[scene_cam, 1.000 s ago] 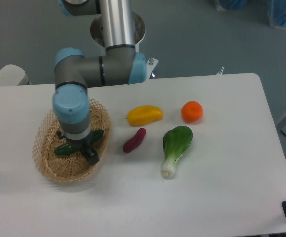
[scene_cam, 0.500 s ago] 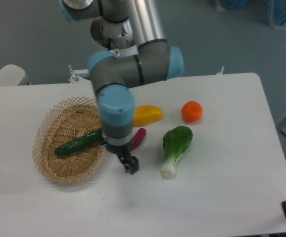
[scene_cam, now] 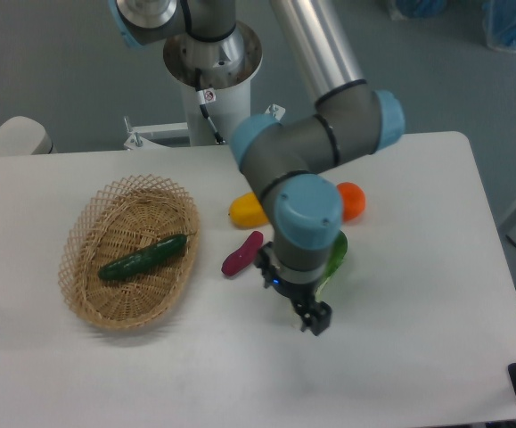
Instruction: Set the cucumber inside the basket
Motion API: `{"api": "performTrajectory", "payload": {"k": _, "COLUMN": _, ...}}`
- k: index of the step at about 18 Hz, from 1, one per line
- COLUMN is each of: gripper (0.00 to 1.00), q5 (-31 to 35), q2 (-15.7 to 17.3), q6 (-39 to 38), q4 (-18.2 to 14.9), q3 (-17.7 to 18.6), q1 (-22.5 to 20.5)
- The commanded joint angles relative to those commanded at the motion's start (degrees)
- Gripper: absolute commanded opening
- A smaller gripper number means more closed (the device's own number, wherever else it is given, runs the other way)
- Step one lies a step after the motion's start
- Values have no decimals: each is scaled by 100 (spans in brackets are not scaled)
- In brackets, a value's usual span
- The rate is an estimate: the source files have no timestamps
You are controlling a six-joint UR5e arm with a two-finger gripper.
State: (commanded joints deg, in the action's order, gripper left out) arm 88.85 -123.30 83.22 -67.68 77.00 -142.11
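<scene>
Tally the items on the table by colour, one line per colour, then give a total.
Dark green: 1, the cucumber
Light green: 1, the bok choy, mostly hidden by the arm
Purple: 1, the sweet potato
Yellow: 1, a fruit, partly hidden
Orange: 1, a fruit
Tan: 1, the basket
Total: 6

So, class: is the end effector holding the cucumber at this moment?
No. The cucumber lies alone inside the basket, while the end effector hangs over the table well to its right, holding nothing.
</scene>
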Motion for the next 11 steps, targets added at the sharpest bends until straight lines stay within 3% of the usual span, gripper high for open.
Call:
{"api": "performTrajectory", "payload": {"k": 5, "gripper": 100, "q5": 54, "q2": -273, "q6": 431, "q4": 61, "q3": -185, "q1": -211}}
{"api": "performTrajectory", "payload": {"k": 11, "gripper": 100, "q5": 45, "q2": -343, "q6": 449, "q4": 79, "q3": -194, "q1": -229}}
